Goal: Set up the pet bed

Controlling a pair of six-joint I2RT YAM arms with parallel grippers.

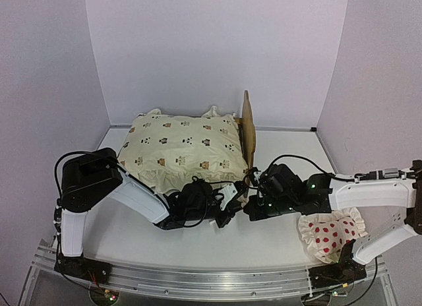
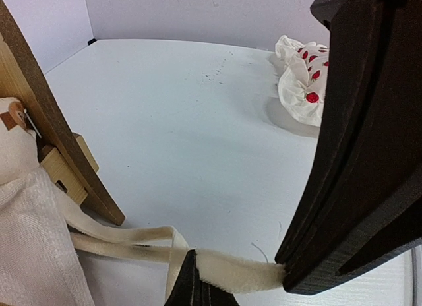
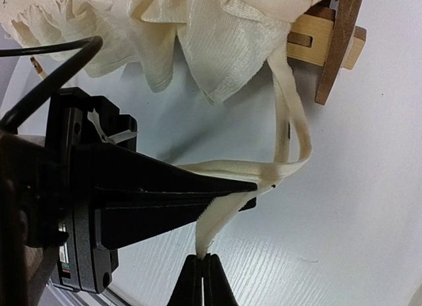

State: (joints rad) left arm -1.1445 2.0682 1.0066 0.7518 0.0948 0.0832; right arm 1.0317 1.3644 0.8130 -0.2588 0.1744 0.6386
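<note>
- We see the left claw [image 2: 190,281] closed, pinching a cream strap [image 2: 125,235] of the cover [image 1: 184,144].
- The right claw [image 3: 203,266] pinches the strap's end, near the bed [image 1: 248,121].

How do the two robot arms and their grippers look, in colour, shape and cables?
Both the left arm and the right arm have white links and black joint housings, with a black cable looping beside each. Small green lights glow near the right arm's wrist. The left gripper and the right gripper have slim dark fingers tapering to narrow tips.
</note>
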